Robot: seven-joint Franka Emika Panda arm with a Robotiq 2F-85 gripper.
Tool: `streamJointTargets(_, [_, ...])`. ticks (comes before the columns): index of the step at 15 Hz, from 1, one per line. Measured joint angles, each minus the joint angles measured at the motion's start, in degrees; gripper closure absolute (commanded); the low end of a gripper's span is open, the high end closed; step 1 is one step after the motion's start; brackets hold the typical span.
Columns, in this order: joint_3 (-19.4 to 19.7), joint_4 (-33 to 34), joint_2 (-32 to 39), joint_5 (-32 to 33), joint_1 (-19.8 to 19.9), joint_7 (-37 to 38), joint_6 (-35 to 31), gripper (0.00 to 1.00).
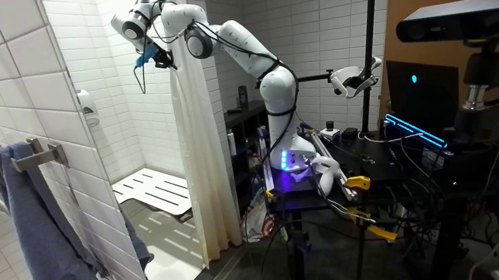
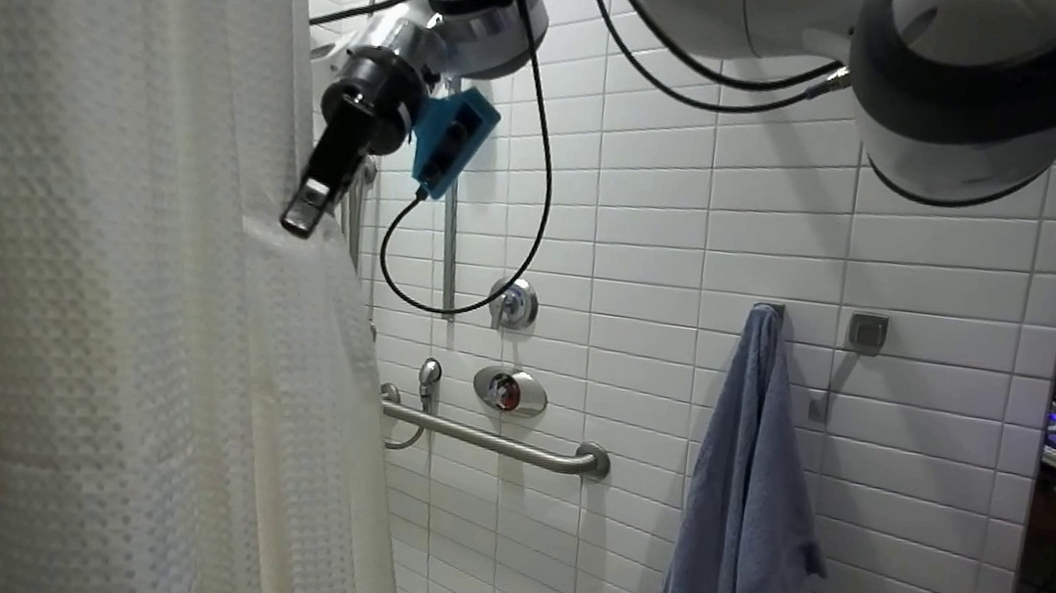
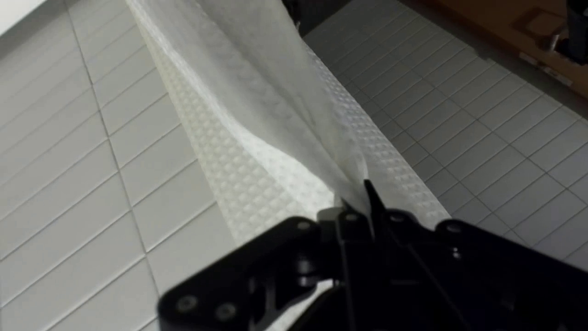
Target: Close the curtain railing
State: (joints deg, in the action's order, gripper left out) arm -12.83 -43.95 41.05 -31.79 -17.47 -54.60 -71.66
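Observation:
The shower curtain, an off-white curtain with vertical folds [image 1: 206,162], hangs at the shelf side of the shower opening in an exterior view. Its textured cloth [image 2: 116,286] fills the near side of an exterior view, and its top runs out of frame. High up at the curtain's edge, my gripper [image 1: 173,66] points downward. There the cloth is pulled into a crease beneath the gripper tip [image 2: 301,220]. Gathered fabric [image 3: 275,101] runs down between the black fingers [image 3: 375,202] in the wrist view. The gripper [image 3: 356,204] is shut on it.
A white slotted bench [image 1: 153,190] stands inside the shower. On a tiled partition hangs a blue-grey towel [image 1: 41,215]. A steel grab bar [image 2: 490,441] juts from the tiled wall. Behind the curtain, near the arm's base, is a dark shelf [image 1: 248,126].

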Motion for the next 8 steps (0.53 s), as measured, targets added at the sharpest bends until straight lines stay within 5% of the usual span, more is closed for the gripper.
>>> streamJointTargets(8, [4.2,7.7,0.8,10.1,-0.6,4.6,-0.6,0.99])
